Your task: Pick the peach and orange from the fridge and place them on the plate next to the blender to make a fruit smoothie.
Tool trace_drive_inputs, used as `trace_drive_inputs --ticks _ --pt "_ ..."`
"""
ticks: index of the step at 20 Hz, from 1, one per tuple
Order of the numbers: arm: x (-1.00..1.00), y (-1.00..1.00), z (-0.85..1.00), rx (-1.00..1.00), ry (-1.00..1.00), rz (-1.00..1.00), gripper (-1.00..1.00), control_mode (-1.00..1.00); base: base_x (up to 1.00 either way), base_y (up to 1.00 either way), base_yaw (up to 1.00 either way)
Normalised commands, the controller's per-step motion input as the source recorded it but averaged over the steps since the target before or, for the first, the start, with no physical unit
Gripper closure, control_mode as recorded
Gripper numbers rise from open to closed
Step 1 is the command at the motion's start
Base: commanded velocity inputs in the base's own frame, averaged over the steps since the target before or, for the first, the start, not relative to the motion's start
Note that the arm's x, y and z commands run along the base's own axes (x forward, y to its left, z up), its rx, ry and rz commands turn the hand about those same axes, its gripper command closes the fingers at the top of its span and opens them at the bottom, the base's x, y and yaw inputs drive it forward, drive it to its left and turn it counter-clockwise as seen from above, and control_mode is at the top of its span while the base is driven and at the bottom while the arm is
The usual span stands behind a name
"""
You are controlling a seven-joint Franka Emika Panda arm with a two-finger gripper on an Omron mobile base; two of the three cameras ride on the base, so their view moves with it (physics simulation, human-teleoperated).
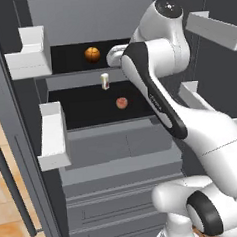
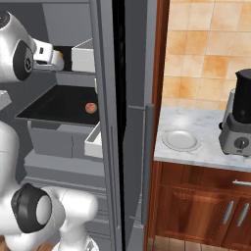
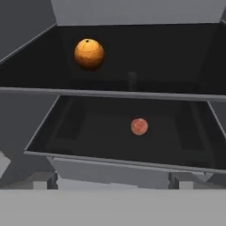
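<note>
Both fruits inside fridge (image 1: 22,147): orange (image 1: 92,54) on shelf above peach (image 1: 121,102), plate (image 2: 181,140) beside blender (image 2: 238,117). Hand state impossible to tell. Risked nudging a round fruit rolling rearward if approached off-centre.

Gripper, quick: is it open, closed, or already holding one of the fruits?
Gripper: cannot be told whether it is open or closed. It holds neither fruit: the orange and the peach both lie free ahead of it.
</note>
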Motion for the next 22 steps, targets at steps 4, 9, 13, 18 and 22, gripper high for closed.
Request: trace_drive_inputs --ticks 4,9,13,18,22 --pt "0.31 0.26 -0.07 0.0 0.0 0.0 -1.0 -1.0 0.0 0.0 0.0" --pt "0.47 0.42 -0.1 0.0 0.0 0.0 -1.0 -1.0 0.0 0.0 0.0" --pt "0.51 0.39 -0.2 0.0 0.0 0.0 -1.0 -1.0 0.0 0.0 0.0" --pt "0.6 0.39 -0.03 0.0 0.0 0.0 -1.0 -1.0 0.0 0.0 0.0" --pt "0.66 0.35 0.0 0.0 0.0 0.0 -1.0 -1.0 0.0 0.0 0.0"
